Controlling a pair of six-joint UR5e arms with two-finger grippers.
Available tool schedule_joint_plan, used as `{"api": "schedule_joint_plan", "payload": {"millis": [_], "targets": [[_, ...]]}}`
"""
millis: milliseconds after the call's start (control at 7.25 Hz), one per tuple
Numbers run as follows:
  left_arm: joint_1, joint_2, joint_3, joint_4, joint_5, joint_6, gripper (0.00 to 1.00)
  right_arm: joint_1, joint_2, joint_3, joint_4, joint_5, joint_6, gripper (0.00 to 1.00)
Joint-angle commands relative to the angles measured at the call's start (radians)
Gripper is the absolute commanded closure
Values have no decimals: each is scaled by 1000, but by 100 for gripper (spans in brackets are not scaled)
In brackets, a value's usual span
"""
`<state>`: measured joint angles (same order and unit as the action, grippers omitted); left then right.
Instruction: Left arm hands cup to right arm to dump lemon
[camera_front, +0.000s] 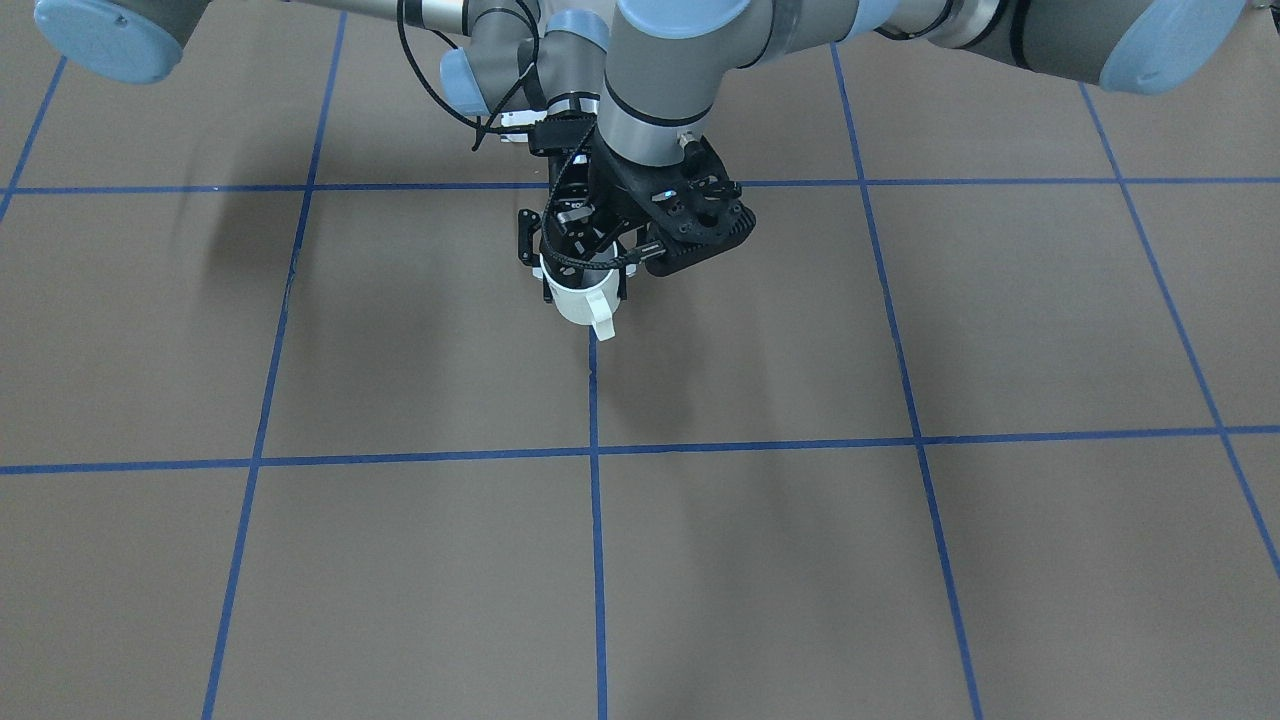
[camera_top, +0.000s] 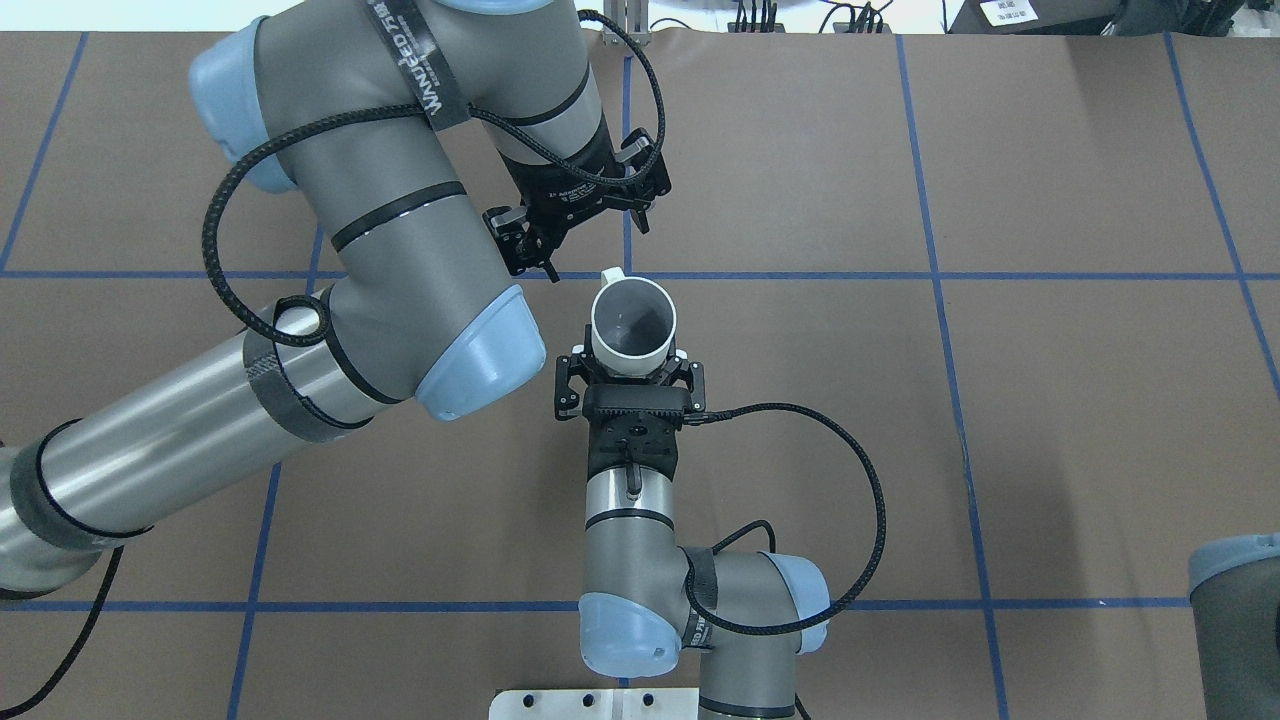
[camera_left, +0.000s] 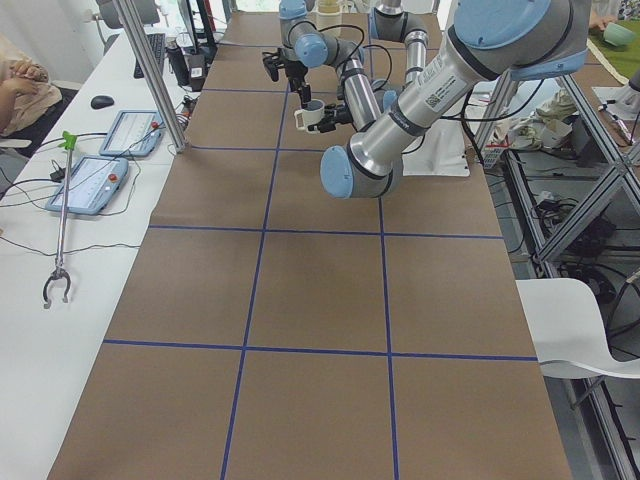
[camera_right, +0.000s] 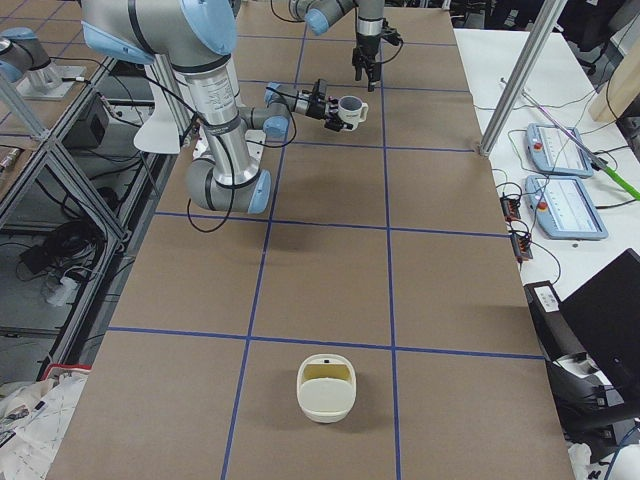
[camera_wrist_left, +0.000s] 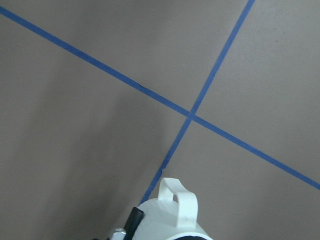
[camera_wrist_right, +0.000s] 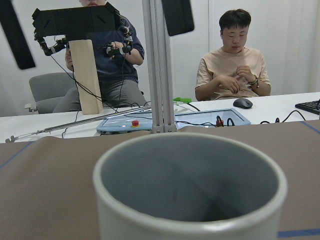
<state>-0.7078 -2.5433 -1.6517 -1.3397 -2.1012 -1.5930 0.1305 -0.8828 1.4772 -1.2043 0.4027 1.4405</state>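
Looking down from above, I see the right tool (camera_top: 632, 360) pinching the white cup (camera_top: 632, 318) by its sides, up over the brown table (camera_top: 1050, 400). The cup is grey inside. The left tool (camera_top: 592, 238) hangs just past the cup's handle (camera_top: 612, 274) with its fingers spread wide, and it does not touch the cup.

From the front, the handle points at me, over a blue tape line (camera_front: 594, 400).

From the right end, a cream tub (camera_right: 327, 405) sits at the near end of the table.

The left wrist camera sees the handle low down.

The right wrist camera looks over the cup's rim at a person in a tan shirt (camera_wrist_right: 234, 70).
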Motion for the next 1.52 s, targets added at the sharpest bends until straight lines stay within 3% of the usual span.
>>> {"api": "schedule_joint_plan", "payload": {"millis": [0,276,1379], "targets": [[11,3,0,25,6,1,0,-2,2,-2,-6,-4,-24,80],[43,-5,6,105,13,2,10,-2,2,-2,-6,-11,-40,79],[80,5,0,105,-2,2,51,5,2,-2,8,-8,-43,78]]}}
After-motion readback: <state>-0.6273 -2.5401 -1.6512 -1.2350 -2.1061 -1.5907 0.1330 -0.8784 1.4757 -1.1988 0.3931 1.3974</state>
